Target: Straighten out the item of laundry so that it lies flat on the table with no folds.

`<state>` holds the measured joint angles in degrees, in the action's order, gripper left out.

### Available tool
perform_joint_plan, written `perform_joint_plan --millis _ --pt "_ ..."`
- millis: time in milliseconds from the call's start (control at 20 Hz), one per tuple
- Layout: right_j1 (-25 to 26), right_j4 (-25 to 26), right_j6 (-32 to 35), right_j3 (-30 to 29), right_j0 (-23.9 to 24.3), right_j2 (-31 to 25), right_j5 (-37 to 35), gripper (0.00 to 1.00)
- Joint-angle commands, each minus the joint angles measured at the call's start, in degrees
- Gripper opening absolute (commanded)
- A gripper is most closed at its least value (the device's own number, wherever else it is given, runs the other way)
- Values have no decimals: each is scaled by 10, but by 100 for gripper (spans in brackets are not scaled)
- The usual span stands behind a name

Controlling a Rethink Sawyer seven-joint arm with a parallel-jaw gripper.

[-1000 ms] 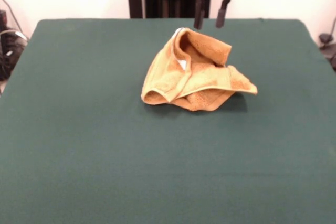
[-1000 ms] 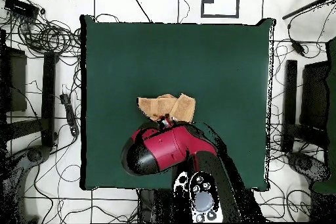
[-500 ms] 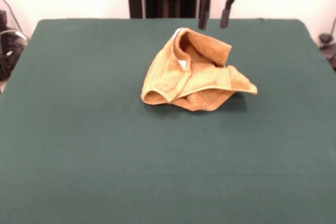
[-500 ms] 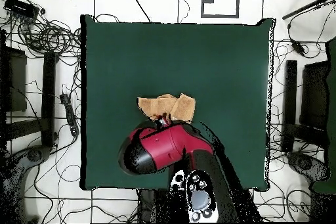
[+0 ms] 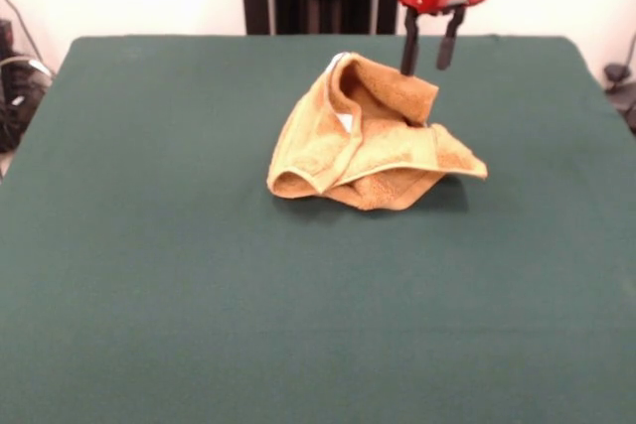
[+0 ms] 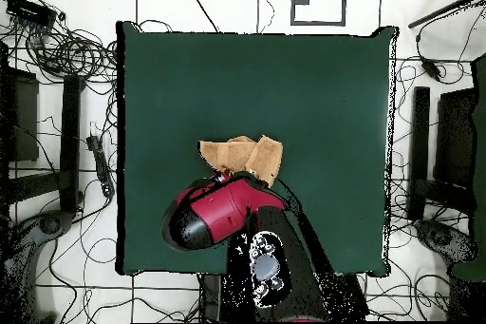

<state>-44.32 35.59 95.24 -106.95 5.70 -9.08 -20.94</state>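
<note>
Front view showed you one table [image 5: 149,275], its dark green cloth far outspreading everything on it, and one towel [image 5: 368,141] lying crumpled a little toward the far edge from the middle, well clear of all four corners. The heap was folded over itself, a pale band running across its front and a small white label [image 5: 345,122] showing in the fold; its long axis ran roughly parallel with the far edge. One gripper [image 5: 428,50] hung from the red arm [image 6: 214,218] just above the heap's far, raised flap, toward the right-hand edge in this view. Its two fingers [image 5: 408,52] stood apart and held nothing, clear of the cloth. You would judge that the towel lay below and toward the near edge from the fingertips, so the coming move called for a short descent onto that flap.
</note>
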Motion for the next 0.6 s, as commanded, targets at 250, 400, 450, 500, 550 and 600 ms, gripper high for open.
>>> perform_joint_plan --millis 250,400,450,500,550,600 --pt "29 34 -12 36 14 -30 -18 100" --pt "23 36 -8 35 18 -26 -17 100" --pt "19 35 -8 33 19 -26 -19 100" --pt "16 34 -10 32 21 -28 -21 100" --pt "17 35 -10 33 20 -27 -21 100" --pt "18 37 -10 34 19 -26 -20 100"
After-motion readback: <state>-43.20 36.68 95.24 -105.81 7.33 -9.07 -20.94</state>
